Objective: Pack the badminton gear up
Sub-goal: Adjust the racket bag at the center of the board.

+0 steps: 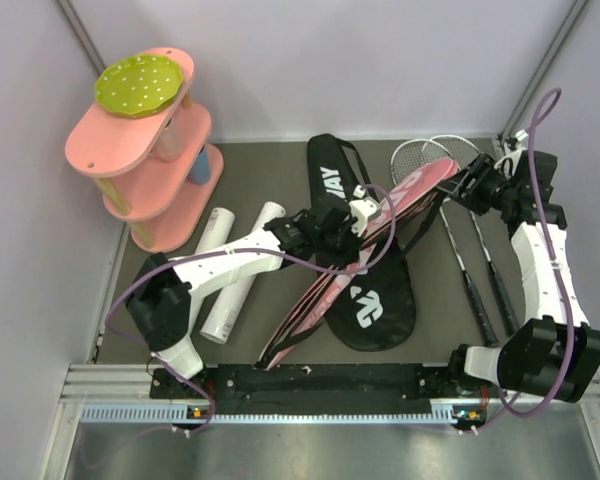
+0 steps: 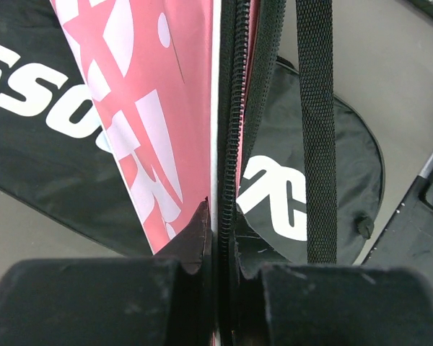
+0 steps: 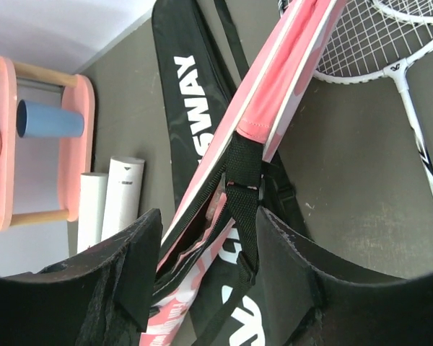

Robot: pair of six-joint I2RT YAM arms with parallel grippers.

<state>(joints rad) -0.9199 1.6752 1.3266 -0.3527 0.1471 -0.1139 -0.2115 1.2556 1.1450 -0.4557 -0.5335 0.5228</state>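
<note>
Bag [image 2: 151,108] edge with the zipper [image 2: 231,108] sits right between my left gripper [image 2: 220,216] jaws, and they pinch it tight. My right gripper [image 3: 209,231] jaws stand apart, with the bag's pink edge and black strap [image 3: 243,180] between them. I cannot see inside the bag. Two rackets [image 3: 375,43] lie just right of the right jaws. White tubes [image 3: 123,194] lie left of them, beside a pink shelf [image 3: 79,144] holding a blue cup [image 3: 50,119].

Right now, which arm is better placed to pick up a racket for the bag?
Right. The right end effector is open, and the rackets lie on its side. The left end effector is shut on the bag at its zipper.
</note>
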